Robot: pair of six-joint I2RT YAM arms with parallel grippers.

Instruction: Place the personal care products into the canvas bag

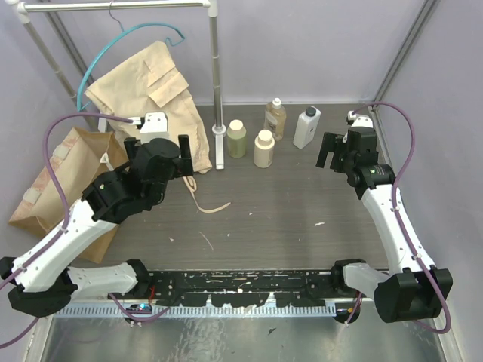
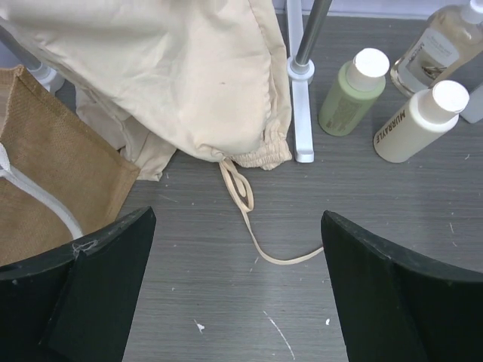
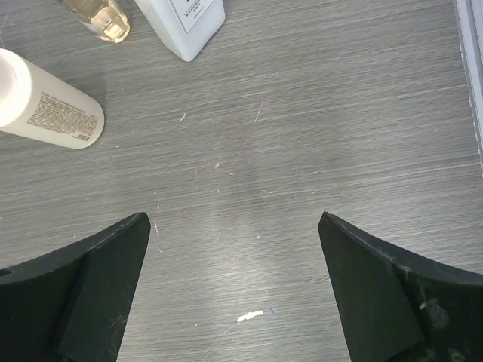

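Right pincer point(image 3: 234, 290) agape near white bottle point(image 3: 185, 23)

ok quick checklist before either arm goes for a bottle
1. Left gripper open and holding nothing: ok.
2. Right gripper open and holding nothing: ok.
3. All four bottles upright at the back, olive-green bottle, cream-beige bottle, amber-brown bottle, flat white bottle: ok.
4. Canvas bag mouth open and facing up: cannot tell.
5. Garment drawstring out of the left arm's path: not ok.
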